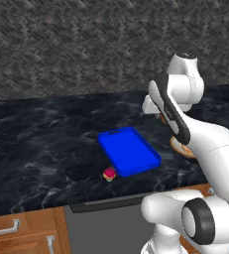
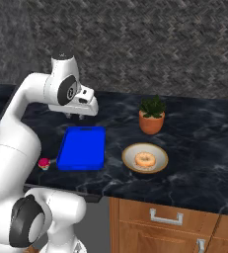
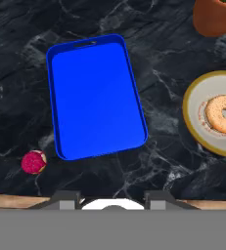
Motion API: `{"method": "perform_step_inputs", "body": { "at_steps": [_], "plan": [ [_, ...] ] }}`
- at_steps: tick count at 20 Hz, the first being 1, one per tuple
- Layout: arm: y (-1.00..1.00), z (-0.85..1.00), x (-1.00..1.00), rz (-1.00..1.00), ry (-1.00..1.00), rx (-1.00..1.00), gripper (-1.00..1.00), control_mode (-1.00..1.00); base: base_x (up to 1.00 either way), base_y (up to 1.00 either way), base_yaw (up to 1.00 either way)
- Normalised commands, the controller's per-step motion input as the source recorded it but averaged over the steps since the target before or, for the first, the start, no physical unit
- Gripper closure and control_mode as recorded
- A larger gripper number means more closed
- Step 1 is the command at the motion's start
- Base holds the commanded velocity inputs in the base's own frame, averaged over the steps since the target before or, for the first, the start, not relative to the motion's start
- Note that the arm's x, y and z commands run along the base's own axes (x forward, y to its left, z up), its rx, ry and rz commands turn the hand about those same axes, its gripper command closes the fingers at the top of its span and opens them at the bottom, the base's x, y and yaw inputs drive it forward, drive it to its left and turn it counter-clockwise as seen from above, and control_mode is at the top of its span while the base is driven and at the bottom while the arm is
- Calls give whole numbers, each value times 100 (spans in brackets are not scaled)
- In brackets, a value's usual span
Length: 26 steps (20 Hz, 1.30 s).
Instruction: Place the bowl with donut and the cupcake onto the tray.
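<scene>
Bowl [image 2: 145,158]: shallow, tan-rimmed; resting on the dark marbled surface [image 2: 194,143], to the right of the tray and apart from it; not yet on the tray.
Donut [image 2: 145,159]: orange-tan ring lying loose in the bowl's middle; likely to slide or roll out if the bowl tips during lifting.
Cupcake [image 3: 34,162]: pink-topped, very small; standing on the surface just beside the tray's near left corner, close to the front edge; not yet on the tray.
Tray [image 3: 96,97]: flat bright blue rectangle with rounded corners, handle slot at the far end; nothing on it.
End effector [image 2: 75,116]: raised above the tray's far end, well clear of every item, grasping nothing; fingertips [image 3: 69,201] visible at the hand view's lower edge, spread well apart, so open.
Progress: judged as barely begun; both items outside the tray.
Potted plant [image 2: 152,115]: terracotta pot behind the bowl, near it; liable to be struck by the arm on a reach to the bowl's far rim.
Risks: rim grip on the shallow bowl prone to slipping, spilling the donut; cupcake easily nudged off the front edge by an off-centre approach; tray possibly shoved by a low pass.
</scene>
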Motion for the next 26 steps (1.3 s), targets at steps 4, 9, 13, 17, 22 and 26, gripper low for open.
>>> {"method": "perform_step_inputs", "body": {
  "at_steps": [4, 9, 13, 17, 22, 26],
  "plan": [
    [0, -6, -2, 0, 9, 0, -100, -100, 0, 0, 0],
    [-47, -50, -2, -2, 21, 0, -100, -100, 0, 0, 0],
    [-86, -47, 0, 0, 21, 0, -100, -100, 0, 0, 0],
    [-78, -27, 0, 0, 10, 0, -100, -100, 0, 0, 0],
    [-29, -19, -22, -4, 0, 2, -100, -100, 0, 0, 0],
    [2, 0, -21, -11, -2, 0, -100, -100, 0, 0, 0]
  ]
}}
